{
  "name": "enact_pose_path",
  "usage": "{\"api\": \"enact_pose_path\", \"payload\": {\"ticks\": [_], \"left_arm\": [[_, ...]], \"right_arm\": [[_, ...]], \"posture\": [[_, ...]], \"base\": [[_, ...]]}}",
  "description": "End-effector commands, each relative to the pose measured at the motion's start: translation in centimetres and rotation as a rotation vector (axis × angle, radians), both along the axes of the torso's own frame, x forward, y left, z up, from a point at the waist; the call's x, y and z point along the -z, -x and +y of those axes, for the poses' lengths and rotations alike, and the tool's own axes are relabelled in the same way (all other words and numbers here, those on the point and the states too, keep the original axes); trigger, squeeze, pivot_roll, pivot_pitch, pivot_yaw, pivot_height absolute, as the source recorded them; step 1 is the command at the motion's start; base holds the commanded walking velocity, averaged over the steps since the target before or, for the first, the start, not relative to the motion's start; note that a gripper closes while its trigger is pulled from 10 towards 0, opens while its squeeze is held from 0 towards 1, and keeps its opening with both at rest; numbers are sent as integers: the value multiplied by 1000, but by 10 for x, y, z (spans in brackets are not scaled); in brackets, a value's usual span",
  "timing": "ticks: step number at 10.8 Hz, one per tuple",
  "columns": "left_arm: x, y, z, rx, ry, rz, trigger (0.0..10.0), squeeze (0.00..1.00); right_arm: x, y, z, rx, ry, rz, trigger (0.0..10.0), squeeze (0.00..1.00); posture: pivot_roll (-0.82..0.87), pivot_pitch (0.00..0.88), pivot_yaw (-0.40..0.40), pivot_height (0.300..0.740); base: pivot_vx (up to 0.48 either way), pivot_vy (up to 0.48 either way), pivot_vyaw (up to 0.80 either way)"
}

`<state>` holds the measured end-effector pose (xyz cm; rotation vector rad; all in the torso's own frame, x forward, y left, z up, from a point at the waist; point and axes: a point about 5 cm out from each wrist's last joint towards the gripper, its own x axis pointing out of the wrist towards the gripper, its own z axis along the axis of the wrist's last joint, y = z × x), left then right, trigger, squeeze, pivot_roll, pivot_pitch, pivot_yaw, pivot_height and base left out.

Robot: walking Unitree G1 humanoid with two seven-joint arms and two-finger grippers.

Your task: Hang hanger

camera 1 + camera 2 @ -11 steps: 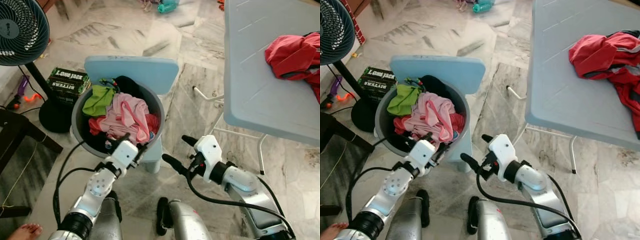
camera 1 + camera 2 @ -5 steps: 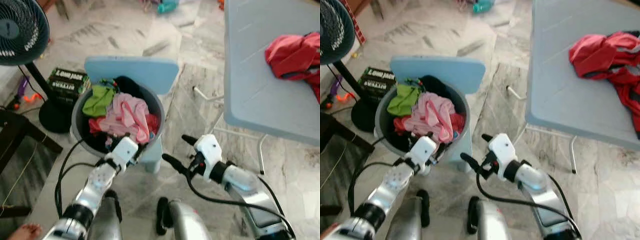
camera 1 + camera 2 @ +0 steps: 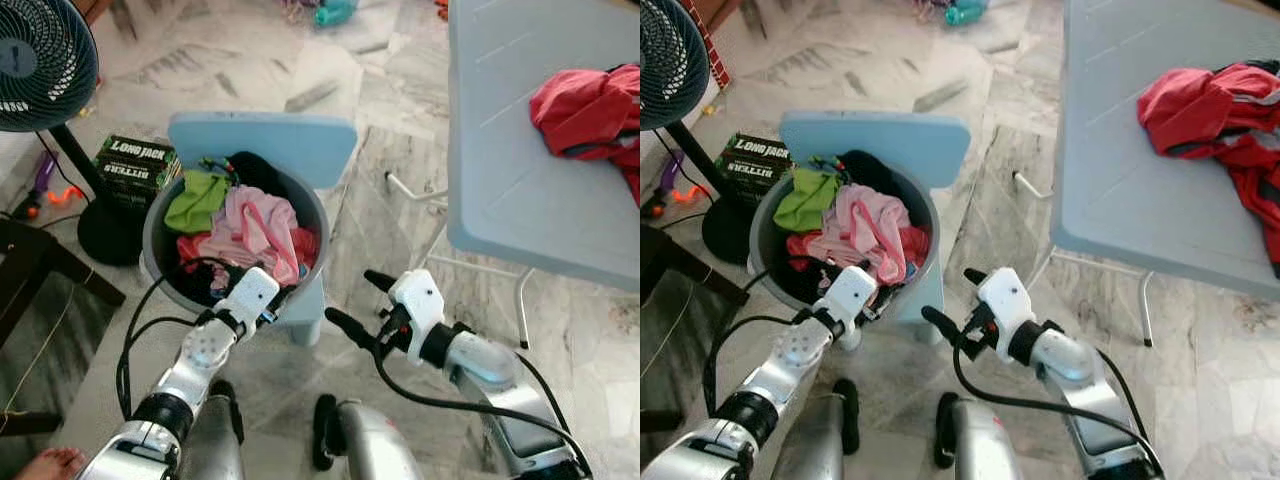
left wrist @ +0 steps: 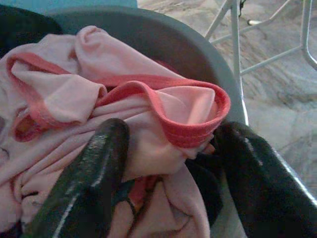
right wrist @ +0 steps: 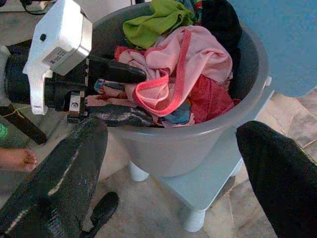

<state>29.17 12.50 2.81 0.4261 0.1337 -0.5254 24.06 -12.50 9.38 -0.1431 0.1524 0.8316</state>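
Observation:
A grey laundry basket [image 3: 320, 215] full of clothes stands on a light blue stool [image 3: 265, 140]. A pink garment [image 3: 262, 225] with a red-pink hem lies on top, beside a green one [image 3: 195, 200]. My left gripper [image 4: 168, 144] is open at the basket's near rim. Its fingers [image 5: 119, 74] stand on either side of the pink hem [image 5: 158, 91] without closing on it. My right gripper [image 3: 355, 300] is open and holds nothing, low in front of the stool, right of the basket. No hanger can be made out.
A grey folding table [image 3: 510, 150] at the right carries a red garment [image 3: 590, 110]. At the left are a standing fan [image 3: 40, 60], a green box [image 3: 135, 165] and a dark bench [image 3: 30, 260]. A person's foot [image 3: 50, 463] is at the bottom left.
My left gripper has barely moved at the basket's near rim, its fingers now around the pink hem. The right arm has stayed put.

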Motion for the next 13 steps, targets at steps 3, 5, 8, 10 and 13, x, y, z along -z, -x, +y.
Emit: {"api": "enact_pose_path", "payload": {"ticks": [3, 5, 8, 10, 13], "left_arm": [[5, 5, -7, 52, -5, 13, 0, 0], [5, 4, -7, 56, -7, 14, 0, 0], [6, 4, -6, 57, -15, 18, 0, 0], [6, 2, -5, 53, -18, 15, 0, 0], [5, 1, -5, 50, -18, 13, 0, 0]], "right_arm": [[-1, 0, -16, -17, 18, 22, 10000, 0], [1, 0, -17, -8, 26, 23, 10000, 0], [3, 0, -15, -9, 34, 22, 10000, 0], [3, -1, -15, -6, 35, 17, 10000, 0], [2, -2, -13, -4, 34, 10, 10000, 0]], "posture": [[-117, 255, -137, 740], [-115, 255, -136, 740], [-115, 252, -132, 740], [-114, 246, -131, 740], [-113, 244, -132, 740]], "base": [[0, 0, 0], [0, 0, 0], [0, 0, 0], [0, 0, 0], [0, 0, 0]]}}
